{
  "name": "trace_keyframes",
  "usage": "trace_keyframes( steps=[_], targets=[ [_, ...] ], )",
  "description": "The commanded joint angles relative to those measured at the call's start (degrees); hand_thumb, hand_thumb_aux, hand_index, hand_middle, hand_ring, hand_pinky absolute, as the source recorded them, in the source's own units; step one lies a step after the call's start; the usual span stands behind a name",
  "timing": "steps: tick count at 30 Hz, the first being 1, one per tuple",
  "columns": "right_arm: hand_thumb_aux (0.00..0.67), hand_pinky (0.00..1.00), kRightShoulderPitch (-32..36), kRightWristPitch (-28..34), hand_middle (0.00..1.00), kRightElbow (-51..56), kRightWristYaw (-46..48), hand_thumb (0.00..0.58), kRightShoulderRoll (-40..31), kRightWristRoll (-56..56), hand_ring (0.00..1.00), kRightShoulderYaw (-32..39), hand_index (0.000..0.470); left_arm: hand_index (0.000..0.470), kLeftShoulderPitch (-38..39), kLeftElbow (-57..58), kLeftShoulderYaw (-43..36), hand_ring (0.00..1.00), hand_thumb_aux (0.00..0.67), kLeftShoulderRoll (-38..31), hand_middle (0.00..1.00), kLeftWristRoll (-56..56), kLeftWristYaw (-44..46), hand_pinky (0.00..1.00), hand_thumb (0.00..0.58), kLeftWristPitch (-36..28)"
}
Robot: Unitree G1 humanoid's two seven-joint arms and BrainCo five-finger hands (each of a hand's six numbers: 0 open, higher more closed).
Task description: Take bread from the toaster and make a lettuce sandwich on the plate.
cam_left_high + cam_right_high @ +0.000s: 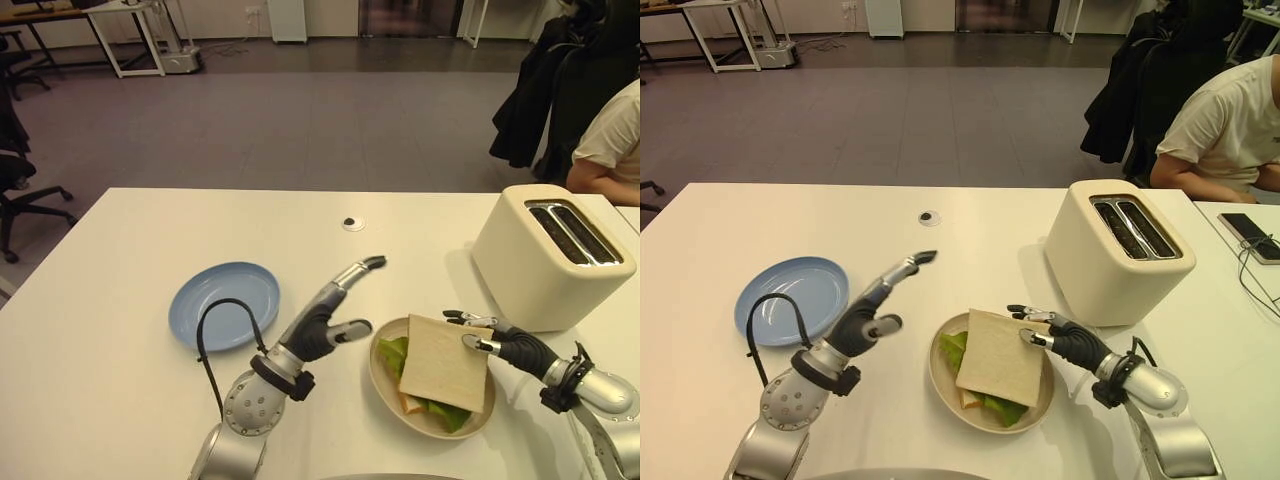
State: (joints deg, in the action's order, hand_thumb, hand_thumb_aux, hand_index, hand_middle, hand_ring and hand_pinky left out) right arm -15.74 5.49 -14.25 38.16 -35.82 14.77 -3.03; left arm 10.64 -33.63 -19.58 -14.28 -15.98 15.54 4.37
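A cream toaster (545, 265) stands at the right of the white table, and its two slots look dark and empty. In front of it is a beige plate (383, 385) holding a bottom slice (408, 403), green lettuce (392, 352) and a top slice of bread (440, 362). My right hand (510, 348) is at the top slice's right corner. Its fingers are extended and the thumb touches the bread. My left hand (325, 330) hovers open just left of the plate, with nothing in it.
An empty blue plate (225, 303) lies left of my left hand. A small round cable port (353, 223) sits in the tabletop farther back. A phone (1250, 228) and cables lie at the far right, where a seated person (610, 150) is beside the table.
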Motion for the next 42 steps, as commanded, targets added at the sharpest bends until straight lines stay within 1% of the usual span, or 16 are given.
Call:
trace_keyframes(
  steps=[1,4,7,10,14,15,16,17,20,24,27,32,37,40,42],
  targets=[
    [0.670,0.00,-1.1,-1.7,0.00,2.8,0.2,0.580,1.1,-4.0,0.00,3.7,0.470,0.000,-1.4,1.2,-8.0,0.00,0.000,-4.0,0.00,-7.2,5.9,0.00,0.000,1.5],
    [0.670,0.00,-0.4,-4.4,0.00,3.4,-0.3,0.580,1.9,-5.9,0.00,5.5,0.470,0.000,-1.8,4.3,-14.0,0.00,0.000,-7.3,0.00,-14.0,10.2,0.00,0.000,2.2],
    [0.670,0.00,-0.4,-6.4,0.00,2.8,-0.4,0.580,1.6,-8.5,0.00,7.3,0.470,0.000,-1.7,7.1,-15.8,0.00,0.000,-9.9,0.00,-19.3,11.9,0.00,0.000,2.4],
    [0.670,0.00,-0.7,-6.6,0.00,-0.1,-1.1,0.580,1.5,-9.6,0.00,7.3,0.470,0.000,-1.1,8.7,-16.5,0.00,0.000,-11.9,0.00,-22.7,13.1,0.00,0.000,2.0],
    [0.670,0.00,-0.5,-4.9,0.00,-3.2,-1.8,0.580,1.9,-8.9,0.00,6.3,0.470,0.000,-1.0,11.7,-17.3,0.00,0.000,-13.7,0.00,-27.7,13.0,0.00,0.000,2.1],
    [0.575,0.00,-0.6,-4.4,0.00,-4.0,-1.8,0.568,1.9,-8.6,0.00,6.2,0.404,0.000,-1.1,12.3,-17.5,0.00,0.000,-13.7,0.00,-28.8,12.9,0.00,0.000,2.1],
    [0.431,0.00,-0.6,-3.7,0.00,-4.7,-1.9,0.506,2.2,-8.1,0.00,5.9,0.302,0.000,-1.1,12.9,-17.8,0.00,0.000,-13.9,0.00,-30.1,12.9,0.00,0.000,2.1],
    [0.000,0.00,-0.5,-3.0,0.00,-5.3,-2.1,0.000,2.5,-7.6,0.00,5.6,0.000,0.000,-1.2,13.4,-18.0,0.00,0.000,-14.0,0.00,-31.1,13.1,0.00,0.000,2.1],
    [0.000,0.00,1.5,-0.8,0.00,-7.1,-4.6,0.000,5.1,-4.6,0.00,2.7,0.000,0.000,-1.4,14.6,-18.6,0.00,0.000,-14.5,0.00,-33.9,13.6,0.00,0.000,2.0],
    [0.000,0.00,7.8,3.8,0.00,-11.2,-11.5,0.000,12.0,5.5,0.00,-5.6,0.000,0.000,-1.1,15.1,-18.8,0.00,0.000,-14.9,0.00,-34.8,13.8,0.00,0.000,2.0],
    [0.000,0.00,10.3,7.2,0.00,-16.4,-15.2,0.000,14.6,12.6,0.00,-8.9,0.000,0.000,-0.9,15.3,-18.7,0.00,0.000,-15.1,0.00,-35.1,13.9,0.00,0.000,2.2],
    [0.000,0.00,13.1,10.7,0.00,-21.7,-20.1,0.000,15.7,19.4,0.00,-12.3,0.000,0.000,-0.5,15.4,-18.6,0.00,0.000,-15.4,0.00,-35.0,13.6,0.00,0.000,2.4],
    [0.000,0.00,12.3,12.0,0.00,-22.7,-20.5,0.000,14.9,21.1,0.00,-12.7,0.000,0.000,-1.2,15.0,-17.7,0.00,0.000,-14.8,0.00,-35.8,12.4,0.00,0.000,2.1],
    [0.000,0.00,11.0,12.3,0.00,-22.6,-18.6,0.000,14.2,21.4,0.00,-12.1,0.000,0.000,-3.5,11.4,-12.6,0.00,0.000,-8.3,0.00,-32.7,2.6,0.00,0.000,2.1],
    [0.000,0.00,10.0,12.3,0.00,-21.9,-17.3,0.000,13.8,21.0,0.00,-11.7,0.000,0.000,-3.2,7.6,-10.1,0.00,0.000,-3.1,0.00,-22.4,0.3,0.00,0.000,3.0]
  ],
)
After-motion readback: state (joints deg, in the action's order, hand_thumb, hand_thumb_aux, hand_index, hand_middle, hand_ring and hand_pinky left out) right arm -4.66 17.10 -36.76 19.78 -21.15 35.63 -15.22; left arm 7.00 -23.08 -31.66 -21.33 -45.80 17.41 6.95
